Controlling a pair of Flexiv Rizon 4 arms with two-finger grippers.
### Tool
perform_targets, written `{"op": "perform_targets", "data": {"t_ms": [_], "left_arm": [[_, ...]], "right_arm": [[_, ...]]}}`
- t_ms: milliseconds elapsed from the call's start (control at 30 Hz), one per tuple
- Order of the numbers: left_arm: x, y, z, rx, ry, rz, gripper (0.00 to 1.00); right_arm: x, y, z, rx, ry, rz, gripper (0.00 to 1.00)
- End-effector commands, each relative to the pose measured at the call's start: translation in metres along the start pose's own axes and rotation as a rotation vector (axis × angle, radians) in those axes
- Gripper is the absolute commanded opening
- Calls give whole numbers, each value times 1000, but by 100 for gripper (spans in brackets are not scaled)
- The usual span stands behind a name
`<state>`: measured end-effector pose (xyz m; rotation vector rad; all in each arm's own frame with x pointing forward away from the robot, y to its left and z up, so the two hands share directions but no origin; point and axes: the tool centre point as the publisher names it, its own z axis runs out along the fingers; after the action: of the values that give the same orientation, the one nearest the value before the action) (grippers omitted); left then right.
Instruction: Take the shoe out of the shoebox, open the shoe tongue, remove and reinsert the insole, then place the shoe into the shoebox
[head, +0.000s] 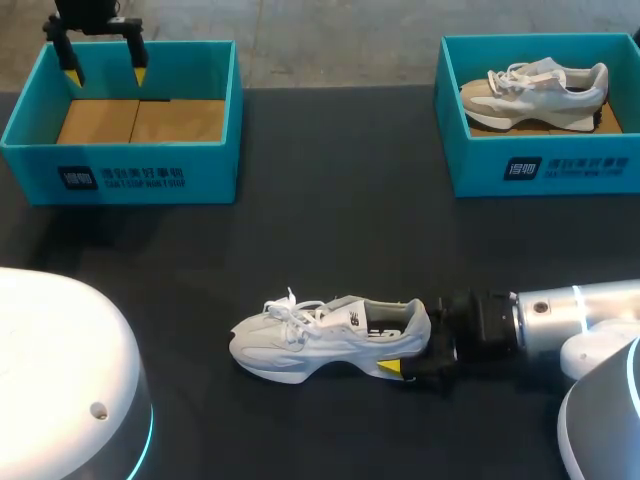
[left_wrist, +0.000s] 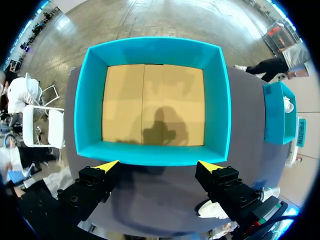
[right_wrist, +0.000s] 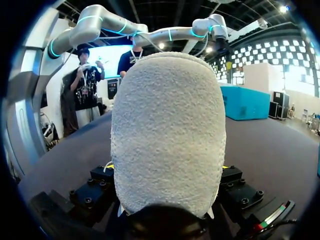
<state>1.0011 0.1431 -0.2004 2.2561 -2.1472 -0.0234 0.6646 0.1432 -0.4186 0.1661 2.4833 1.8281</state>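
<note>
The white shoe (head: 325, 335) is laid on the near surface (head: 330, 220), its heel grasped by the right claw (head: 405, 357). The left claw (head: 105, 72) is held released above the far left box (head: 120, 170); a second shoe (head: 535, 92) is seen in the far right box (head: 545, 165).

The dark table (head: 330, 220) lies under the jaws of the right gripper (head: 408, 352). Well apart from those jaws, off to their side, a second teal box (head: 480, 160) holds a beige sneaker (head: 535, 90).
</note>
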Motion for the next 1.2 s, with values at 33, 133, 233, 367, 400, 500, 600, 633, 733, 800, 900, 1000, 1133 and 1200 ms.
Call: {"op": "perform_targets", "data": {"t_ms": [33,133,233,367,400,500,600,633,733,800,900,1000,1133,1200], "left_arm": [[9,10,2,-10,4,-69,100],[23,25,4,-9,0,-143,100],[39,43,5,-9,-12,-168,100],[64,64,5,-19,-18,-130,100],[71,68,5,-21,-22,-103,100],[91,80,5,-28,-21,-73,100],[108,91,5,-37,-25,-39,100],[117,97,5,-41,-28,-19,100],[135,112,8,-49,-44,15,100],[146,117,10,-77,-56,34,100],[155,122,13,-100,-75,33,100],[155,122,13,-100,-75,33,100],[155,122,13,-100,-75,33,100],[155,122,13,-100,-75,33,100]], "right_arm": [[0,1,1,4,-1,0,0],[0,1,1,4,-1,0,0],[0,1,1,4,-1,0,0],[0,1,1,4,-1,0,0],[0,1,1,4,-1,0,0],[0,1,1,4,-1,0,0],[0,1,1,4,-1,0,0],[0,1,1,4,-1,0,0],[0,1,1,4,-1,0,0],[0,1,1,4,-1,0,0],[0,1,1,4,-1,0,0],[0,1,1,4,-1,0,0],[0,1,1,4,-1,0,0],[0,1,1,4,-1,0,0]]}}
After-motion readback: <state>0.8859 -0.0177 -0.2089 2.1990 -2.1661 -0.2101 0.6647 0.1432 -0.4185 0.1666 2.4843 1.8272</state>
